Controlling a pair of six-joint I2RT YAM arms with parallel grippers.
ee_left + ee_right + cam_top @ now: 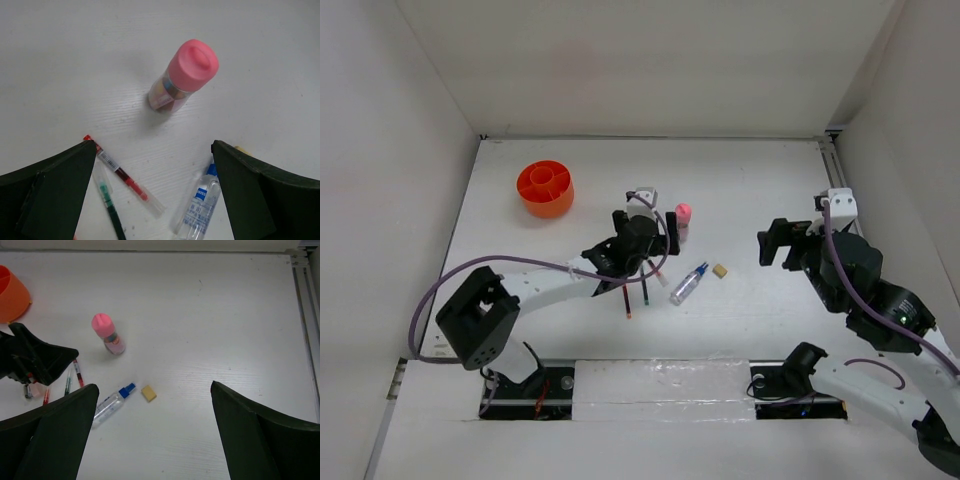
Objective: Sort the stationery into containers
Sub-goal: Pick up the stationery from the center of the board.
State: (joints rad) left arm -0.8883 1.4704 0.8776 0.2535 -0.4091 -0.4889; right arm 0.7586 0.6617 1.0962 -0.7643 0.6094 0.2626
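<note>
- Nearest of all, the bases of the left arm (535,285) and the right arm (865,290) are seen bolted side by side at the near edge.
- A white table (750,190) is shown, closed in by plain pale walls (650,60) at the back and on both sides; a metal rail (835,170) is seen along its right edge.
- The left arm is stretched to the right towards the table's middle, with a purple cable (430,300) looped beside it. The left gripper (646,225) is held over the pens, its jaws spread wide and nothing grasped.
- The right arm is bent back over the right side of the table. The right gripper (780,240) is turned towards the middle, jaws likewise released and holding nothing.
- An orange tub (548,206) with inner dividers is placed at the far left, well apart from the loose stationery.
- A pink-capped bottle (182,75) is stood upright just beyond the left gripper's fingers (55,195).
- A clear blue-capped bottle (687,285) is laid on its side near the middle.
- A red pen (122,175) and a dark-green pen (110,205) are laid close together, partly under the left gripper.
- A tan cube (720,270) is set just beside the blue cap, apart from it.
</note>
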